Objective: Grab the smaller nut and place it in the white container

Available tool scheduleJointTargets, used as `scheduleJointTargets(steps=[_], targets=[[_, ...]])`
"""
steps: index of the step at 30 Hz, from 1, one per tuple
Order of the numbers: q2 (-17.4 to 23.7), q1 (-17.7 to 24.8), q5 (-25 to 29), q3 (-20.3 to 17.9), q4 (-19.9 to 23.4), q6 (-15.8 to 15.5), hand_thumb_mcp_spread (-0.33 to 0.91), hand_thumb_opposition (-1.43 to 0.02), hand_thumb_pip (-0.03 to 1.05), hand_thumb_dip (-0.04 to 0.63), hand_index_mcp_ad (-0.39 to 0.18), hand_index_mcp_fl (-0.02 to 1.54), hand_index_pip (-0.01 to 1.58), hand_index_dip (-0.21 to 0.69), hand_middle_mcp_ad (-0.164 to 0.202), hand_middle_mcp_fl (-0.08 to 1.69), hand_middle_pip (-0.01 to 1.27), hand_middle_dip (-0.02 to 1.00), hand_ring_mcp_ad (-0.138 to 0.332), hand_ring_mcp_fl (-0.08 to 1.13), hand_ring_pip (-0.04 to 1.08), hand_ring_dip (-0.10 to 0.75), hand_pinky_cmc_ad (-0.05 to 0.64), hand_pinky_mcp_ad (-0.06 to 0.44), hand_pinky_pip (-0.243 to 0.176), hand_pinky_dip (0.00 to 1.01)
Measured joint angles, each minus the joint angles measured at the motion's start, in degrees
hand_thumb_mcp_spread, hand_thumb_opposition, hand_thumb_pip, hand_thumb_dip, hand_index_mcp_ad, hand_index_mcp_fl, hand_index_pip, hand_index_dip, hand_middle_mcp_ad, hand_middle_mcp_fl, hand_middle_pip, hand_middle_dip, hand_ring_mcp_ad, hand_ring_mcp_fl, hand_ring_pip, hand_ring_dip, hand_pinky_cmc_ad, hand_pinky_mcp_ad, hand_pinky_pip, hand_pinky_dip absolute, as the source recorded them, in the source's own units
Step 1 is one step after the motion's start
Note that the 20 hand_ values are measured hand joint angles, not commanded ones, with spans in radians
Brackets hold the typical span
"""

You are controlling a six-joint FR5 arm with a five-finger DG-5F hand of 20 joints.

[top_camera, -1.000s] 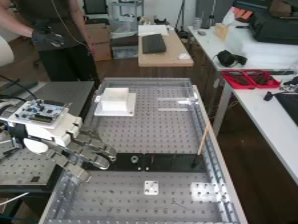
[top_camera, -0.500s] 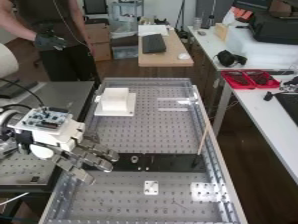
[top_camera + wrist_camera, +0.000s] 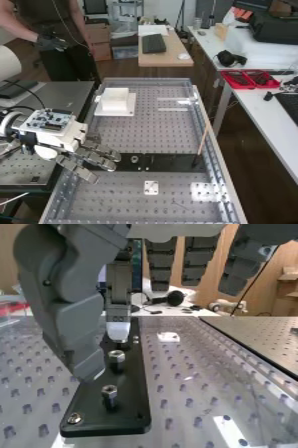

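Note:
In the high view the hand [image 3: 94, 157] is over the bench's left side, at the left end of the black plate [image 3: 174, 163]. Its fingers are straight and hold nothing. The white container [image 3: 115, 100] stands further back on a white base. In the wrist view the open hand [image 3: 80, 319] hangs above the black plate [image 3: 126, 416], its thumb tip low beside the hardware. One hex nut [image 3: 116, 356] sits upright on the plate, close to a second hex nut [image 3: 110, 391] that looks slightly smaller. Part of the plate is hidden behind the thumb and a finger.
A small white square plate [image 3: 151, 188] lies on the perforated bench on the near side of the black plate. A thin brown stick [image 3: 203, 138] leans by the right rail [image 3: 217, 150]. Red trays [image 3: 249, 79] are on the side table.
In the high view the hand has shifted a little to the right along the black plate's left end. Its fingers stay straight, and the container has not moved.

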Motion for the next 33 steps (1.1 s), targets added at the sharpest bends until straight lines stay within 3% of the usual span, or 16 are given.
scheduleJointTargets(steps=[12, 33], targets=[[-1.8, 0.3, 0.6, 0.7, -0.5, 0.8, 0.44, -0.91, 0.56, 0.222, -0.143, 0.01, 1.54, 0.187, 0.077, 0.01, 0.14, 0.25, 0.127, 0.0, 0.08, 0.086, 0.335, 0.276, -0.089, 0.19], [-3.7, -0.3, 0.6, 0.2, 2.4, 1.2, 0.44, -0.91, 0.56, 0.222, -0.145, 0.04, 1.54, 0.187, 0.077, 0.01, 0.14, 0.25, 0.127, 0.0, 0.08, 0.086, 0.328, 0.276, -0.089, 0.19]])
